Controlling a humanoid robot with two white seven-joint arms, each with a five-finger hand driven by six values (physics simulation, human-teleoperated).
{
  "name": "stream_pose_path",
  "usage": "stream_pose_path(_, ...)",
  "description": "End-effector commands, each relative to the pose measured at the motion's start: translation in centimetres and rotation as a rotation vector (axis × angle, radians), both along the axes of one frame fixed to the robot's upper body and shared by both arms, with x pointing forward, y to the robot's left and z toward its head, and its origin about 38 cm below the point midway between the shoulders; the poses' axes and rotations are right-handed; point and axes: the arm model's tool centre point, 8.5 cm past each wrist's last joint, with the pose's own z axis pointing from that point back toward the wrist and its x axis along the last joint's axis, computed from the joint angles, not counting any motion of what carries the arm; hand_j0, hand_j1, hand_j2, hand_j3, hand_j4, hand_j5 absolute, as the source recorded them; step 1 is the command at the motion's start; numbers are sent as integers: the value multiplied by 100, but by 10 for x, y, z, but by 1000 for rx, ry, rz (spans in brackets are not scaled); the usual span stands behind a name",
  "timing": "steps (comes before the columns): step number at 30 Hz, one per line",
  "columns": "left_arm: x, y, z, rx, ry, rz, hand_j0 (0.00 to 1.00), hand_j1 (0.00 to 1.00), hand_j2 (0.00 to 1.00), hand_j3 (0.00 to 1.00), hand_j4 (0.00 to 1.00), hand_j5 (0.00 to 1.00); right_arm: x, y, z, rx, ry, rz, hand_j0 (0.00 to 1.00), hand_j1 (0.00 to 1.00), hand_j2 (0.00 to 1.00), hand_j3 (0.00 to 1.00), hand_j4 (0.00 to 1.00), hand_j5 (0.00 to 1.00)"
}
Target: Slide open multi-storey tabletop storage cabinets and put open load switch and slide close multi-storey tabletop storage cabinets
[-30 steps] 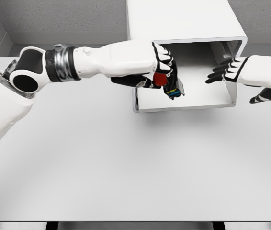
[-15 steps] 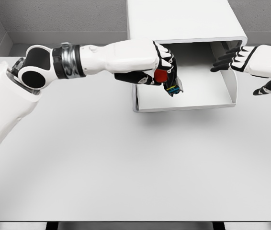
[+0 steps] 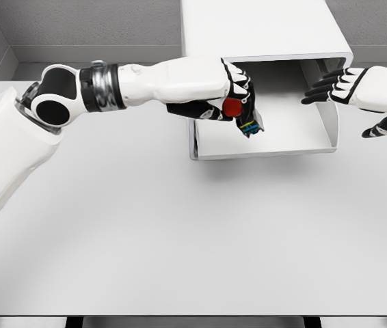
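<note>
Your left hand (image 3: 229,102), black-fingered with white knuckle plates, is clamped around a small black load switch with a red round knob and coloured terminals (image 3: 243,116), holding it over the left end of the pulled-out white drawer (image 3: 296,140). The switch hangs tilted, knob toward the palm, its blue and yellow terminal end pointing down toward 5 o'clock, above the drawer floor and just inside the drawer's left wall; you cannot tell whether it touches the floor. The thumb curls under at 8 o'clock of the knob, the other fingers wrap over the top.

From the hand, the white left arm (image 3: 145,85) runs back toward 9 o'clock, past a ribbed metal wrist band to a black-capped elbow joint (image 3: 53,106) at the picture's left.

At 3 o'clock of the switch, across the drawer, your right hand (image 3: 336,83) hovers by the drawer's right wall, fingers stretched out and spread, gripping nothing, thumb dropped lower at the right edge.

The drawer juts from the white box-shaped tabletop storage cabinet (image 3: 262,27) at 12 o'clock, which stands on the pale grey table (image 3: 180,232).
</note>
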Motion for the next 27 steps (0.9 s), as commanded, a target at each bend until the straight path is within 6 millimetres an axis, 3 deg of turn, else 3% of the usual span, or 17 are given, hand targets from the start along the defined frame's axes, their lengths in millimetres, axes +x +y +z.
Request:
stream_pose_path(1, 2, 1, -2, 7, 0, 12, 40, 40, 40, 40, 40, 40, 0, -1, 1, 6, 0, -3, 100, 100, 100, 100, 100, 100)
stream_pose_path(22, 5, -9, -13, 91, -69, 48, 41, 41, 41, 41, 41, 41, 0, 1, 0, 8, 3, 2, 100, 100, 100, 100, 100, 100)
stream_pose_path(27, 5, -9, -12, 90, -69, 47, 45, 45, 45, 45, 45, 45, 0, 1, 0, 8, 3, 2, 100, 100, 100, 100, 100, 100)
